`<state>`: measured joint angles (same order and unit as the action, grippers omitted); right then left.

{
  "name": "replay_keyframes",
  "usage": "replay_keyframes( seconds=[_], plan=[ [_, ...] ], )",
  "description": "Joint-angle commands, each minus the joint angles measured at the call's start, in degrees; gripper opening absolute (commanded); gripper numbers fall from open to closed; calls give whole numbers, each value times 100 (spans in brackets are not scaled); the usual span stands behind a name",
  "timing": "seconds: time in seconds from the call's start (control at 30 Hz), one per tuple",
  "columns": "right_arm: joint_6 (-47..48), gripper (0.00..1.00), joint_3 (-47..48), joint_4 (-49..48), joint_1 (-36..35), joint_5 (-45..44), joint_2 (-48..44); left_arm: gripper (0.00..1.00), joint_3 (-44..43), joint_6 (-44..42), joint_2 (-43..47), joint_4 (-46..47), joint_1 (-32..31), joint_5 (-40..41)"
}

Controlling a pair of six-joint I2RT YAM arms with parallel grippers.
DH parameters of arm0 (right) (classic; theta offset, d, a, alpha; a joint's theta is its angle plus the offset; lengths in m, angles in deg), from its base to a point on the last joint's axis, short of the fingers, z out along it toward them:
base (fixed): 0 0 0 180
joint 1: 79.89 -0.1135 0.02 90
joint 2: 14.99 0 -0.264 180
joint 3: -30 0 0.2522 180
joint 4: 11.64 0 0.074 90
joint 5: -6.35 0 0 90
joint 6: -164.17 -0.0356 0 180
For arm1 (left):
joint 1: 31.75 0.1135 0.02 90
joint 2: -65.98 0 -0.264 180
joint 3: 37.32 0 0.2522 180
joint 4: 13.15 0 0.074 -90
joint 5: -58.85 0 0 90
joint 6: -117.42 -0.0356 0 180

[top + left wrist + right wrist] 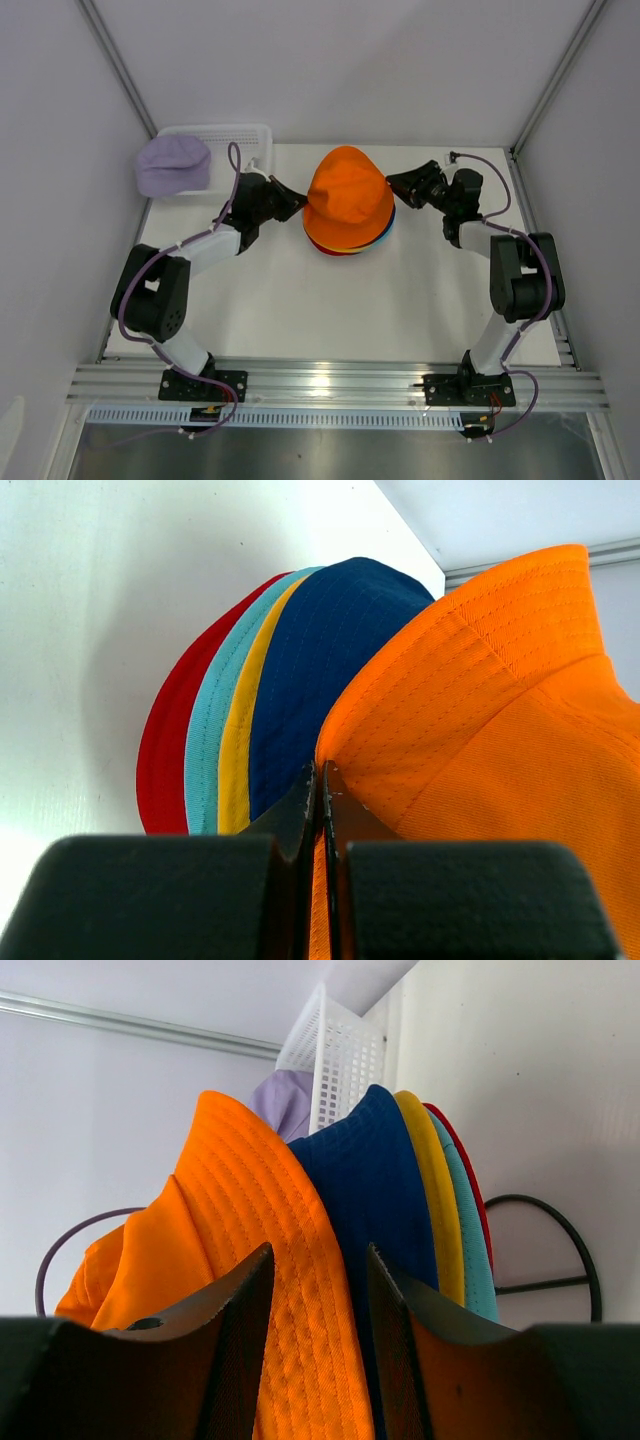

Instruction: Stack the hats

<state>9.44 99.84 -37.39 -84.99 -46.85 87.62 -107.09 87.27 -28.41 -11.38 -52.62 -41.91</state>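
left end effector [320, 778] pinches orange hat [348, 195], right one [318, 1260] parted; basket [242, 134] holds lavender hat [172, 163]

The left pincer [320, 805] is closed on the brim edge of the orange hat [500, 710], a sliver of orange showing between its fingers; left of it the navy hat [330, 650], yellow hat [240, 750], teal hat [208, 740] and red hat [165, 760] nest brim against brim; the white bench [90, 600] lies behind.
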Motion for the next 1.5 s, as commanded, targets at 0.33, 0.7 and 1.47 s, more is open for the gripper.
replay_keyframes(
  seconds=[0.33, 0.7, 1.47],
  plan=[
    [-391, 43, -35, -804, -166, 389, 198, 1, -147, -159, -132, -173, 3, -119],
    [-452, 4, -158, -813, -263, 443, 216, 1, -218, -79, 52, -68, 3, -136],
    [-1279, 0, -246, 839, -184, -700, -1146, 1, -666, 650, 1309, -841, 47, -462]
  ],
)
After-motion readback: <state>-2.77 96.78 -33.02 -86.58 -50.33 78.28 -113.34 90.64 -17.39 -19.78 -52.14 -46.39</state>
